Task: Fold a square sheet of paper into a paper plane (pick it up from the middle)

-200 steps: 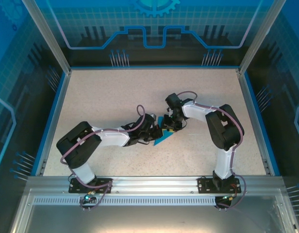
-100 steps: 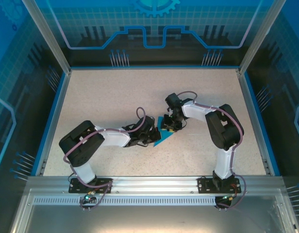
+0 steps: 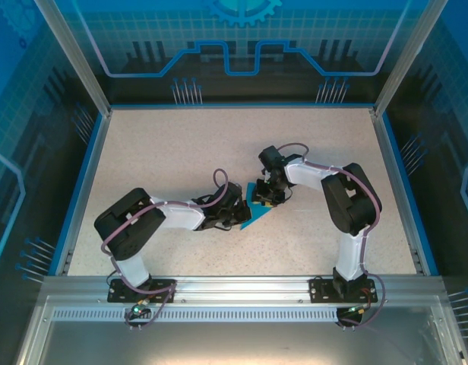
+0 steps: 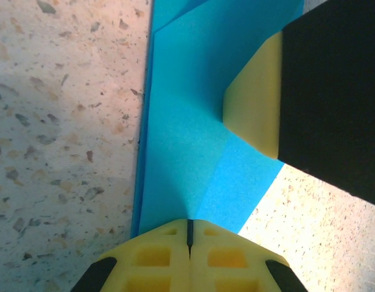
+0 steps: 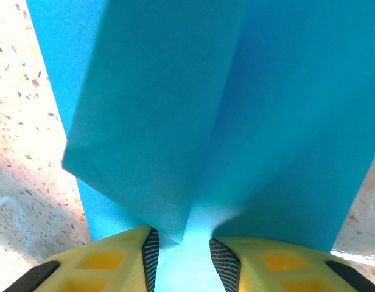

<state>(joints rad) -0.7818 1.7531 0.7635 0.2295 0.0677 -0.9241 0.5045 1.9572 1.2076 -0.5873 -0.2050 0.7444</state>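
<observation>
The teal-blue square sheet of paper [image 3: 257,216] lies on the speckled table, folded into a pointed wedge with layered flaps, the beginnings of the paper plane. My left gripper [image 3: 241,207] sits at its left edge. In the left wrist view the left gripper [image 4: 189,226] is shut, its tips down on the paper [image 4: 181,121] at a crease. My right gripper [image 3: 265,199] is over the paper's upper end. In the right wrist view the right gripper [image 5: 182,252] is open, its jaws apart astride the paper [image 5: 236,91], where a flap stands up. One of the right gripper's fingers [image 4: 254,103] rests on the sheet.
The table [image 3: 166,152] is a speckled beige surface inside a blue-rimmed enclosure with metal posts. The arms' bases are bolted to the rail [image 3: 241,293] at the near edge. Both arms meet at the middle of the table.
The left arm's elbow has shifted slightly to the right, with its gripper staying at the paper's edge. The right arm and the paper have not visibly moved.
</observation>
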